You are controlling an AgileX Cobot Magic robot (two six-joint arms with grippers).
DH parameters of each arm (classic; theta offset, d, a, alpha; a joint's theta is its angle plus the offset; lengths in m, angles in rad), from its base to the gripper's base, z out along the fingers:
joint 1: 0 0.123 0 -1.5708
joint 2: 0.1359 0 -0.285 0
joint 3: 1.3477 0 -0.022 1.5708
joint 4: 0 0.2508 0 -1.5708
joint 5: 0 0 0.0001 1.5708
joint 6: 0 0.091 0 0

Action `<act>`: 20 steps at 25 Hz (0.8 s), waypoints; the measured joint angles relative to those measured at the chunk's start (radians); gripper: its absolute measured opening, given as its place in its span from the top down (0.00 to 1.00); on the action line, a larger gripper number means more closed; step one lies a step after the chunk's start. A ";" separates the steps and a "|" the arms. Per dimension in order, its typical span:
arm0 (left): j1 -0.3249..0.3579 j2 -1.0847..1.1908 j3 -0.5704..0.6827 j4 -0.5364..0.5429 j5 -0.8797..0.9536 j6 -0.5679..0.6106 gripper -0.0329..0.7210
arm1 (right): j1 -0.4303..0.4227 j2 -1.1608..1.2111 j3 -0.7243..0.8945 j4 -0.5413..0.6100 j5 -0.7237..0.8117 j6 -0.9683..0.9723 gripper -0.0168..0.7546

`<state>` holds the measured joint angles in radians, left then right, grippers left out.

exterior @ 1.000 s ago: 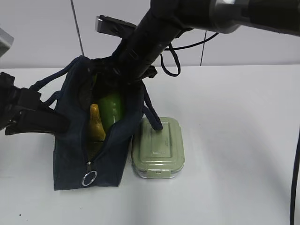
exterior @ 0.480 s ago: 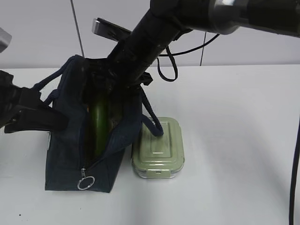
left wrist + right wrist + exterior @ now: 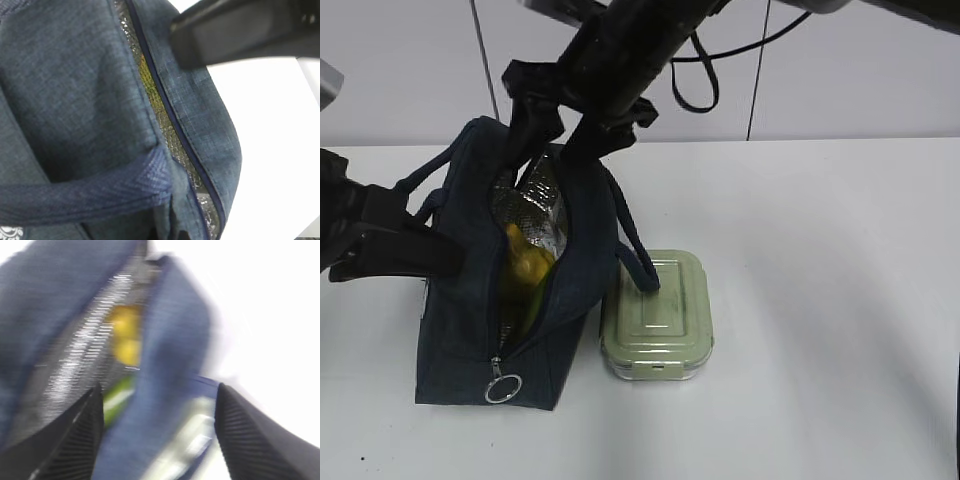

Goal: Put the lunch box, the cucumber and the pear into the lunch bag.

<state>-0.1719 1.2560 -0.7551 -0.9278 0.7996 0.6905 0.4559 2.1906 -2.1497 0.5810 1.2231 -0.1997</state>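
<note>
The navy lunch bag (image 3: 565,285) stands open on the white table, silver lining showing. The yellow pear (image 3: 525,262) lies inside it, with the dark green cucumber (image 3: 518,302) below it in the opening. The sage-green lunch box (image 3: 657,315) sits on the table against the bag's right side, under one handle. My right gripper (image 3: 558,150) is open and empty just above the bag's mouth; its blurred view shows the pear (image 3: 125,335), the cucumber (image 3: 117,397) and the lunch box (image 3: 187,440). My left gripper (image 3: 445,258) is closed on the bag's left wall (image 3: 75,90); its jaws are hidden in its own view.
The bag's zipper ring pull (image 3: 503,388) hangs at the front end. Its right handle (image 3: 638,255) drapes onto the lunch box lid. The right arm (image 3: 640,40) crosses above the bag. Bare white table (image 3: 820,300) lies to the right, a wall behind.
My right gripper has let go of the cucumber inside the bag and lifted out, open. The cucumber has sunk lower and the pear shows again. The bag stayed standing.
</note>
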 joint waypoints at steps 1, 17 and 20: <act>0.000 0.000 0.000 0.000 0.000 0.000 0.97 | -0.001 -0.002 -0.008 -0.037 0.000 0.002 0.27; 0.000 0.000 0.008 0.000 0.004 0.000 0.97 | -0.096 -0.165 0.125 -0.598 0.020 0.169 0.39; 0.000 0.000 0.008 0.000 0.005 0.000 0.97 | -0.178 -0.196 0.240 -0.581 0.020 0.171 0.41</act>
<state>-0.1719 1.2560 -0.7475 -0.9278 0.8043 0.6905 0.2774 1.9944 -1.9102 0.0000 1.2431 -0.0285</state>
